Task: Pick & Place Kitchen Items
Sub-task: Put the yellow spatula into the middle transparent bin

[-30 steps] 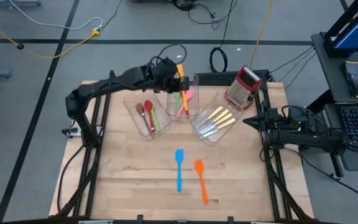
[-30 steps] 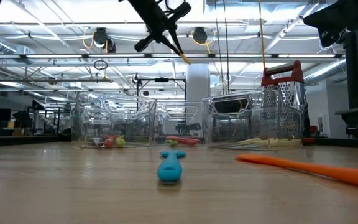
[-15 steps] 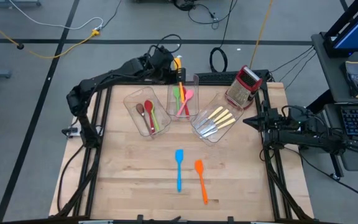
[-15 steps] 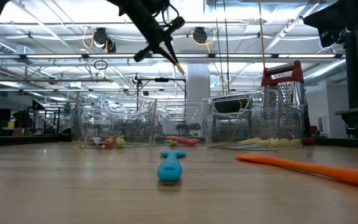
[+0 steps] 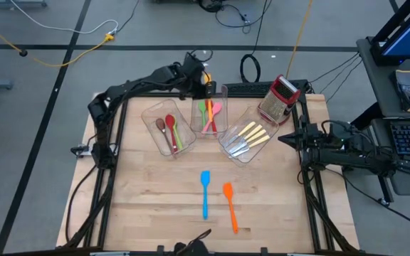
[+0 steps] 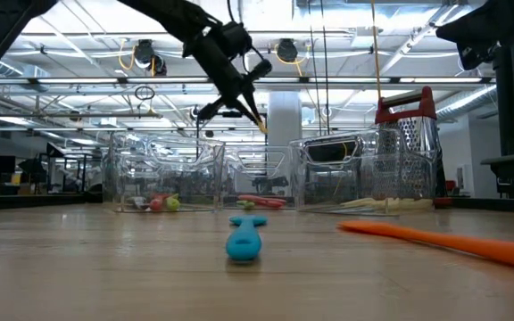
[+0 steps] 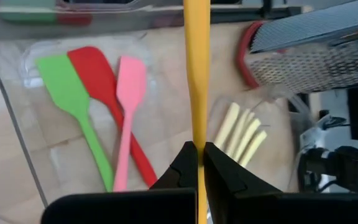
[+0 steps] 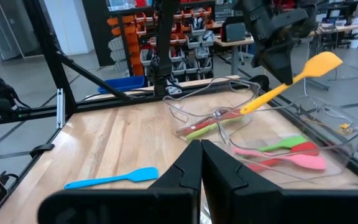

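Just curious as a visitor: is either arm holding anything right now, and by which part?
The left end effector grips a yellow spatula on its handle. The right end effector holds nothing.

A red-and-silver box grater (image 5: pixel 280 99) stands beside three clear plastic bins (image 5: pixel 164 131).

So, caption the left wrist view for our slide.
Left gripper shut on yellow spatula above bin's green, red, pink spatulas.
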`<action>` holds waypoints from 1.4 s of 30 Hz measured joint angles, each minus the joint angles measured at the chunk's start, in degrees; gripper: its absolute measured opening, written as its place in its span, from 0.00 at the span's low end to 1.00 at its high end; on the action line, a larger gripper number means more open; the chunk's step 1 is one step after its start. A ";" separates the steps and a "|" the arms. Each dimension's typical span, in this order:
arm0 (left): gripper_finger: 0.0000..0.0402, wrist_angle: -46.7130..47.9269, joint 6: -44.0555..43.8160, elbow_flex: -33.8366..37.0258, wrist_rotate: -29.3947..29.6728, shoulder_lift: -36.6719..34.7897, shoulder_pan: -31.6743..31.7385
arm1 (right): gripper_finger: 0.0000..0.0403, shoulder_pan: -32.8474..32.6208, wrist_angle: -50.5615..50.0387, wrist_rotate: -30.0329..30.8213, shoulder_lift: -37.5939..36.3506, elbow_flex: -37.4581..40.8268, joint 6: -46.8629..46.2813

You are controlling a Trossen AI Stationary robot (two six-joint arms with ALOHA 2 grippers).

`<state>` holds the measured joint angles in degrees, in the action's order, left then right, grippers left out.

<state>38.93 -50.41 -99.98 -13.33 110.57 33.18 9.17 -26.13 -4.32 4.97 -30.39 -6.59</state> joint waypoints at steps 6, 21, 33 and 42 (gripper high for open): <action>0.00 -0.02 0.68 0.00 -2.18 3.20 0.56 | 0.00 0.00 -0.75 0.00 0.00 0.02 -1.70; 0.00 0.29 1.05 0.02 -4.17 8.36 -0.25 | 0.00 0.00 -0.80 0.00 0.00 0.00 -1.70; 0.00 1.22 2.31 0.02 -4.16 12.19 -0.73 | 0.00 0.02 -0.80 0.13 0.02 0.02 -1.86; 0.02 0.28 2.51 0.04 -4.62 15.32 -0.73 | 0.00 0.00 -0.77 0.24 0.00 0.02 -2.38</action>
<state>39.22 -47.90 -99.94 -17.95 125.90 32.45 9.17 -26.90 -4.08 4.97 -30.37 -8.97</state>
